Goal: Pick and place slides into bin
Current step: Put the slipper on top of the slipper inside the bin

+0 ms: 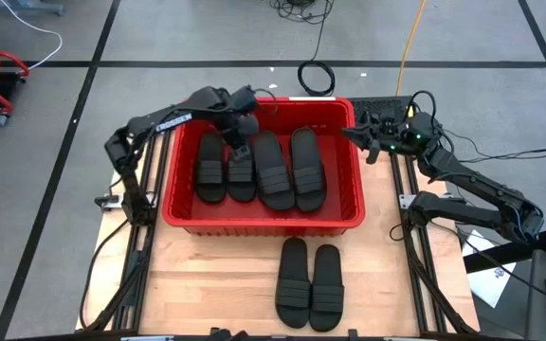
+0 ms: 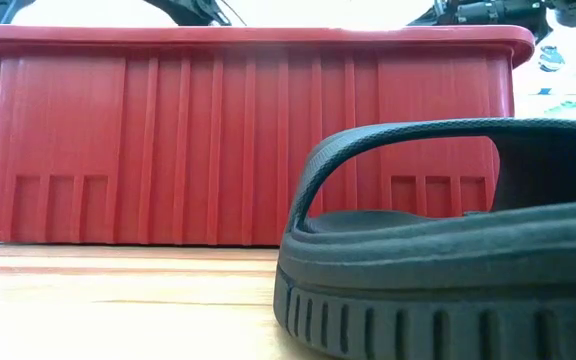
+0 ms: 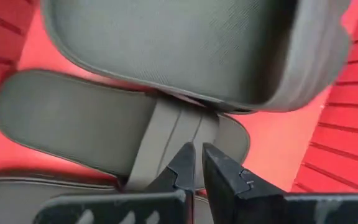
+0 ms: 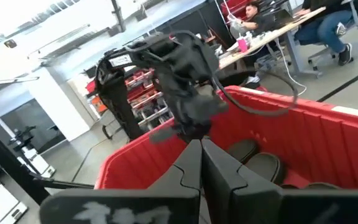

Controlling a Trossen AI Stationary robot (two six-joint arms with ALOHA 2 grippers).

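The red bin (image 1: 263, 225) stands mid-table and fills the low view (image 2: 248, 140). Four black slides (image 1: 211, 169) (image 1: 271, 172) (image 1: 307, 170) lie side by side on its floor. My left gripper (image 1: 240, 144) (image 3: 197, 158) reaches into the bin from its far left corner, shut above the second slide (image 1: 242, 180) from the left. My right gripper (image 1: 360, 135) (image 4: 201, 152) is shut and holds nothing, hovering level at the bin's far right corner. Two more slides (image 1: 294, 282) (image 1: 326, 286) lie soles down on the wood in front of the bin; one looms in the low view (image 2: 448, 260). My left gripper is above the slide's ribbed strap (image 3: 176, 134), with nothing between the two fingertips (image 3: 182, 168). The fingers come steeply from above, slanting in from the bin's far left. The slide lies footbed up below them on the bin's floor.
Another slide's grey footbed (image 3: 191, 50) looms beside the one below my gripper in the left wrist view. Bare wood lies left and right of the two front slides. A cable coil (image 1: 317, 76) lies on the floor beyond the table. People sit at desks (image 4: 257, 22) far behind.
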